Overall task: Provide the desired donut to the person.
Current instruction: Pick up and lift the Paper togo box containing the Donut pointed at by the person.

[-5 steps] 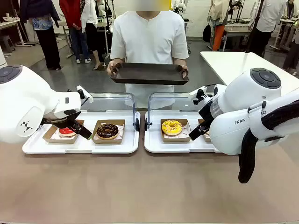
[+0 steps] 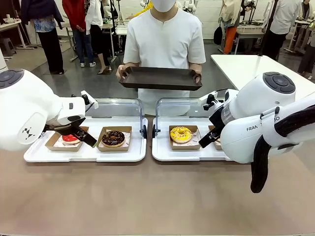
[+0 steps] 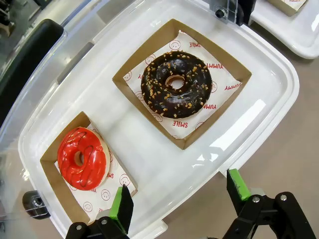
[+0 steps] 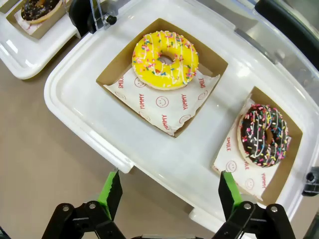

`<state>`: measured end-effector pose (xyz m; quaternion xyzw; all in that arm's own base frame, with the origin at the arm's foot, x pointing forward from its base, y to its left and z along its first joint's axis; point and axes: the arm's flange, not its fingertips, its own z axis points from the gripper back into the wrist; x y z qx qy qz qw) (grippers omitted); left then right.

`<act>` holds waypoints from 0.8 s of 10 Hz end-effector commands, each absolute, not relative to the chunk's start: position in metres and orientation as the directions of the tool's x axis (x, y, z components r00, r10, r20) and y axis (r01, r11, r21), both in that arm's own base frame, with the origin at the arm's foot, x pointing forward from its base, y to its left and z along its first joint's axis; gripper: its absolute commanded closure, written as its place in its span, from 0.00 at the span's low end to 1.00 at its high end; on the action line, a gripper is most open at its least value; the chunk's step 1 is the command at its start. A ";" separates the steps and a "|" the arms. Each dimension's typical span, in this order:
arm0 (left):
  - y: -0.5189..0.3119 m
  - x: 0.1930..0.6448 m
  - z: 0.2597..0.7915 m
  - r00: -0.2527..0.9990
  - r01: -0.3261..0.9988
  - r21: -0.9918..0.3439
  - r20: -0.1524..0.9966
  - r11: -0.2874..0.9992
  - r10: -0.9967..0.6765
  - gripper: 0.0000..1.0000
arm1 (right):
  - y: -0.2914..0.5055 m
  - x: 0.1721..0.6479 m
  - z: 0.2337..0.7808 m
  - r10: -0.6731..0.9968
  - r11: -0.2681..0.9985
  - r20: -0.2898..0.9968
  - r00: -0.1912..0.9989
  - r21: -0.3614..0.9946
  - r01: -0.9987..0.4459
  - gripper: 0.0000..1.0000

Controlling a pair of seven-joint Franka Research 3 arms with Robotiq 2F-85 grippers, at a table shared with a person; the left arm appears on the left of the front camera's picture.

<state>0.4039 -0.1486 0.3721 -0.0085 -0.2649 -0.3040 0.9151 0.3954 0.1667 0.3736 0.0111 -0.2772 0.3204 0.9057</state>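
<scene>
The person (image 2: 164, 37) in a white shirt stands at the far side holding a dark tray (image 2: 160, 77) with both hands. On the left white tray (image 2: 83, 155) sit a red-glazed donut (image 3: 82, 158) and a chocolate nut donut (image 3: 176, 84), each in a cardboard box. My left gripper (image 3: 180, 199) hovers open above that tray's near edge. The right white tray (image 4: 94, 114) carries a yellow sprinkled donut (image 4: 165, 59) and a chocolate sprinkled donut (image 4: 264, 135). My right gripper (image 4: 169, 191) hangs open over its front rim, holding nothing.
Clear hinged lids (image 2: 115, 107) stand open behind both trays. A second white table (image 2: 256, 66) lies at the back right. Bystanders (image 2: 44, 29) stand far off at the back left. Bare brown tabletop (image 2: 147, 196) stretches in front of the trays.
The person with the dark tray has shifted slightly to the right. Both arms stay where they were.
</scene>
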 end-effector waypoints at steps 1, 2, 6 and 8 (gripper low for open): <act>-0.149 0.404 0.372 0.675 0.561 0.145 0.490 0.815 -0.552 0.00 | 0.167 0.395 0.374 0.575 0.794 0.509 0.641 -0.158 -0.587 0.00; -0.149 0.404 0.372 0.675 0.561 0.145 0.490 0.815 -0.552 0.00 | 0.167 0.395 0.374 0.575 0.794 0.509 0.641 -0.158 -0.587 0.00; -0.149 0.404 0.372 0.675 0.561 0.145 0.490 0.815 -0.552 0.00 | 0.167 0.395 0.374 0.575 0.794 0.509 0.641 -0.158 -0.587 0.00; -0.149 0.404 0.372 0.675 0.561 0.145 0.490 0.815 -0.552 0.00 | 0.167 0.395 0.374 0.575 0.794 0.509 0.641 -0.158 -0.587 0.00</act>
